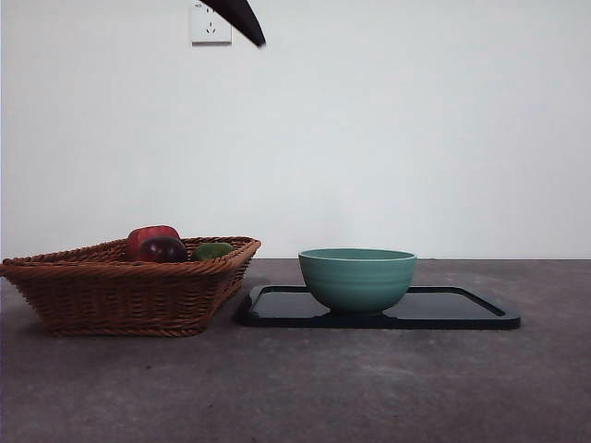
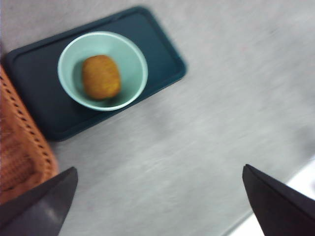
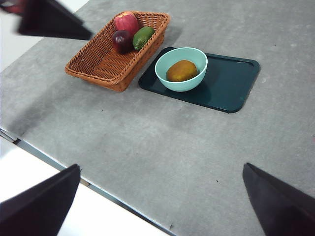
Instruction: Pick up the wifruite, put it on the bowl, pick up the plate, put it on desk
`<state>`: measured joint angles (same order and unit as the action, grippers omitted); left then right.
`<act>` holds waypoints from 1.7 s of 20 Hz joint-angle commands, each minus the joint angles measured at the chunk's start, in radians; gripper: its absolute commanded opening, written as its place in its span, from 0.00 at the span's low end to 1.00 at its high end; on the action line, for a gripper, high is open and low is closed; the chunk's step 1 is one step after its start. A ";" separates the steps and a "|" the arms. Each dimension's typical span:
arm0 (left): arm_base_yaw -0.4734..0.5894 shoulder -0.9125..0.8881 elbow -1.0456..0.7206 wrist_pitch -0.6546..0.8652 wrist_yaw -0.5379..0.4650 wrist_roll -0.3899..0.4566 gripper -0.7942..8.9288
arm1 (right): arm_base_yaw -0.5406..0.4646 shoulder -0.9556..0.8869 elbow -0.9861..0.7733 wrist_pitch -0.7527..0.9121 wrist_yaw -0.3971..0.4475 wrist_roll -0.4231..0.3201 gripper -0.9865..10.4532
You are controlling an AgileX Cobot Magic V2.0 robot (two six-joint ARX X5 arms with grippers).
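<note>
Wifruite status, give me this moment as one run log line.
wifruite: in bowl | bowl: on dark tray | left gripper: open, empty | right gripper: open, empty

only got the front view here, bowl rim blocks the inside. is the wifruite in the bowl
Observer: Yes, the wifruite lies inside the bowl.
Operator: what's left in the basket
Observer: The basket holds a red fruit, a dark purple fruit and a green fruit.
Operator: either gripper near the tray
Observer: No. The left gripper and the right gripper are both open, high above the desk, holding nothing.
</note>
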<state>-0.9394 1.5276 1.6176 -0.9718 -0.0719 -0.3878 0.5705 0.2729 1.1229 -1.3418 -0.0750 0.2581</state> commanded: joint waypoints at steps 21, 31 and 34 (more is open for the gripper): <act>0.150 0.758 0.515 0.011 0.001 0.268 0.69 | 0.008 0.003 0.010 -0.072 0.004 -0.007 0.61; 0.171 0.830 0.515 0.029 0.000 0.268 0.67 | 0.008 0.003 0.010 -0.072 0.005 0.004 0.61; 0.172 0.839 0.515 0.035 0.000 0.268 0.56 | 0.008 0.003 0.010 -0.072 0.005 0.004 0.61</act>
<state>-0.7628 2.3276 2.1048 -0.9390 -0.0723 -0.1280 0.5705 0.2729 1.1229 -1.3418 -0.0746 0.2592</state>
